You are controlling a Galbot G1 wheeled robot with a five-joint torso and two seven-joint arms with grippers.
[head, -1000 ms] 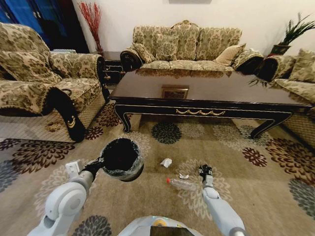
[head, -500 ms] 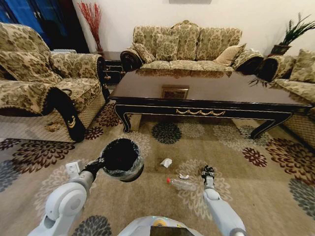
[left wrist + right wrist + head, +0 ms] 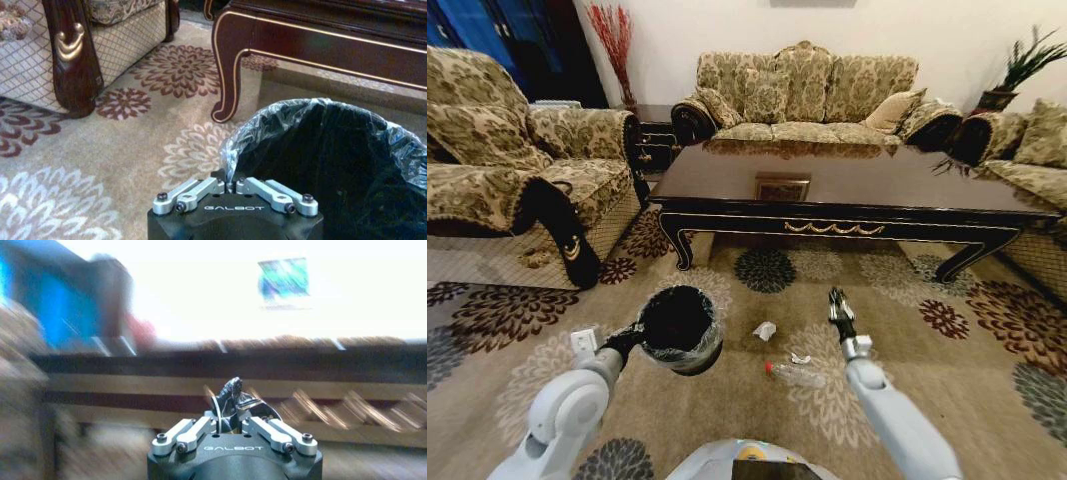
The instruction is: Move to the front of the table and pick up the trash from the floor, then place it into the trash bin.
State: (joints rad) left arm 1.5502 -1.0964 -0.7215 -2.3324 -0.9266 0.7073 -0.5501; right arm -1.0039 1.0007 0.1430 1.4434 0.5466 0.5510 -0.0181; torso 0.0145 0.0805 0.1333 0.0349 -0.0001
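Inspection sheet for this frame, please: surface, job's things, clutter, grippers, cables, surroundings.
Surface: patterned carpet, with the table ahead of the robot.
Job's things: paper wad, bottle and a small white bit lie on the carpet; the bin is held at its rim.
Clutter: nothing seen.
Grippers: left gripper, jaws shut on the bin's lined rim; right gripper raised before the table, jaws shut on a crumpled scrap.
Cables: nothing seen.
Surroundings: sofas around the table, a plant in the far corner.
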